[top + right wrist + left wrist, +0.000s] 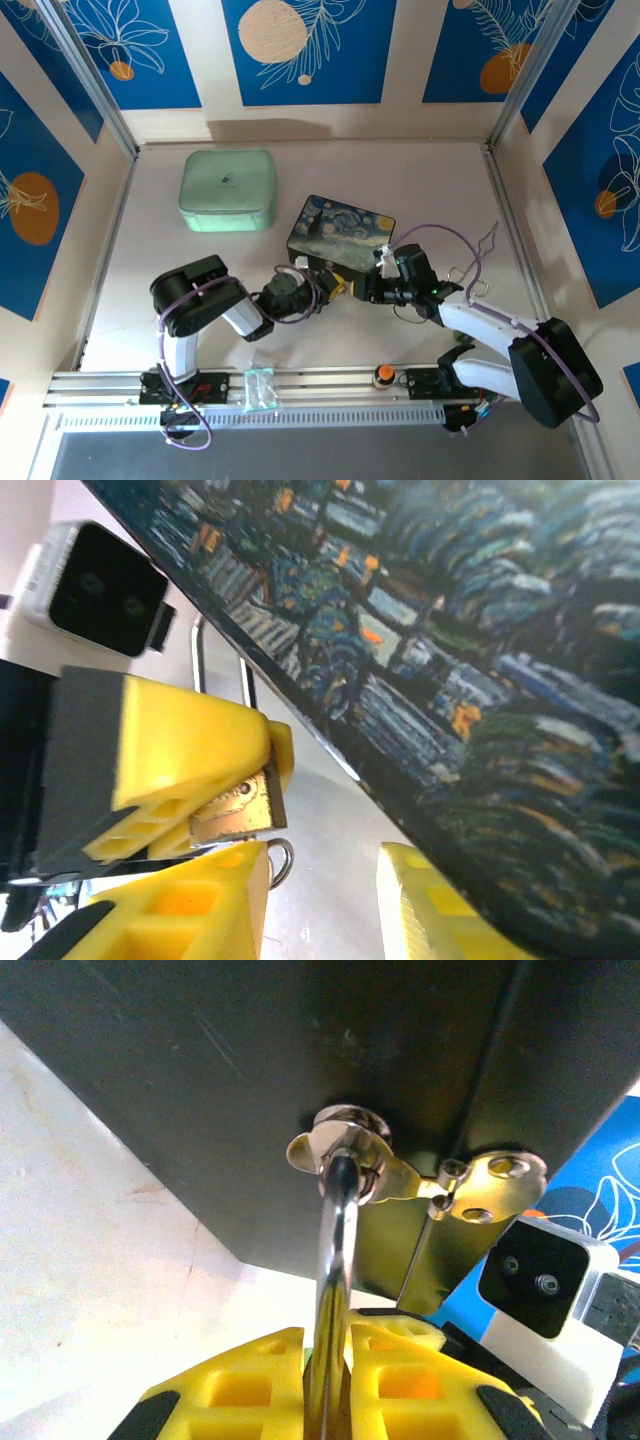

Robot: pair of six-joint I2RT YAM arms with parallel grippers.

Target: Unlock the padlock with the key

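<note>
Left gripper (326, 1348) clamps the padlock (236, 811) hanging on the painted box's (340, 232) near face. Right gripper (325, 880), jaws parted and empty, sits just right, beside a silvery ring (282, 863) under the padlock.

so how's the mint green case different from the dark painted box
The mint green rounded case is one plain pale colour; the dark painted rectangular box carries a swirling night-sky picture. The case sits square at the back left; the box lies further right and nearer, turned at an angle. Both lie flat on the table.
</note>
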